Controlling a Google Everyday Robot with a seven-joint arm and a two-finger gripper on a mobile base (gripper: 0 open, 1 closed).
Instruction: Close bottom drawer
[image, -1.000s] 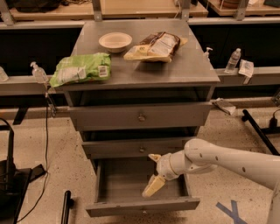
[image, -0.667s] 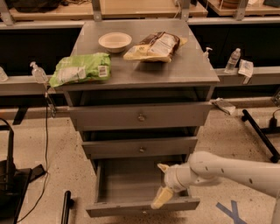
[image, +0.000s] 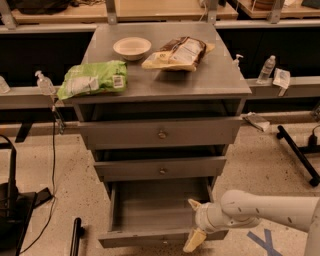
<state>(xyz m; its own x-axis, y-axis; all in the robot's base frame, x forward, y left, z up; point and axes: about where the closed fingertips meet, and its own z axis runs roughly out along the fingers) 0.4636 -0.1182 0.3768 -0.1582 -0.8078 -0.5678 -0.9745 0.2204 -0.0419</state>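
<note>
Camera view: gripper (image: 196, 223), fingers (image: 194, 240) splayed and empty, at front-right of bottom drawer (image: 145, 239)

The bottom drawer (image: 159, 212) stands pulled well out from the foot of the grey cabinet (image: 210, 80). It is a shallow grey box, level, and its front panel is the narrowest of the cabinet's three. The gripper (image: 194, 224) sits at the right end of that panel, its cream fingers (image: 193, 242) spread apart, one high and one low.
</note>
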